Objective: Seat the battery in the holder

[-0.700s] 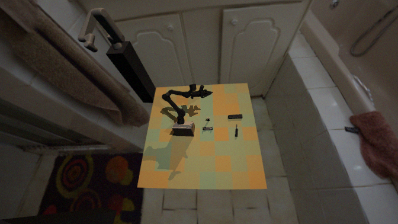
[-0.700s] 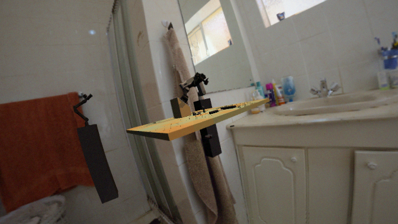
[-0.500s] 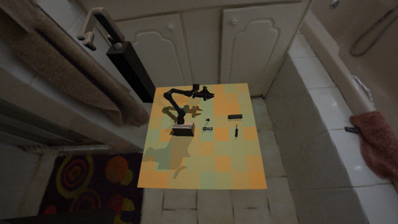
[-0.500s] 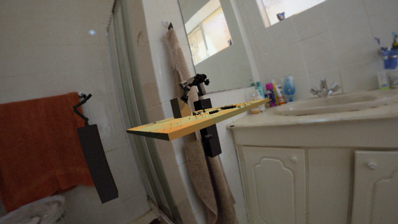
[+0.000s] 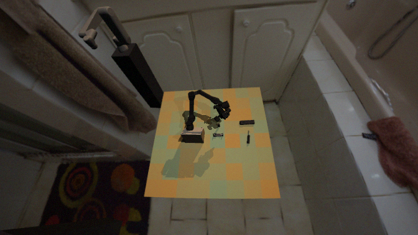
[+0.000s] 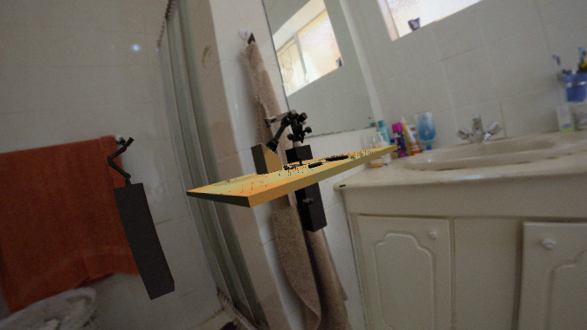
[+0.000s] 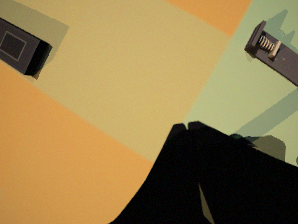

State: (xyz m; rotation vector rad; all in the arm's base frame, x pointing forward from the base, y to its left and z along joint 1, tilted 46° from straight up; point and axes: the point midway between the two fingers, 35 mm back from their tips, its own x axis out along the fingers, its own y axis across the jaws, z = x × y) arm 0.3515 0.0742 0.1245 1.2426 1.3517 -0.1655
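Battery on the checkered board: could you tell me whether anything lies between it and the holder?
Nothing visible does. In the top view only bare board separates the battery from the holder; the black block sits farther back, off that line.

The counter (image 5: 218,183) is a flat board in orange, yellow and green checks. Directly on it lie the holder (image 5: 218,134), a black block (image 5: 247,122), a slim dark tool (image 5: 248,137) and the arm's base block (image 5: 193,135).
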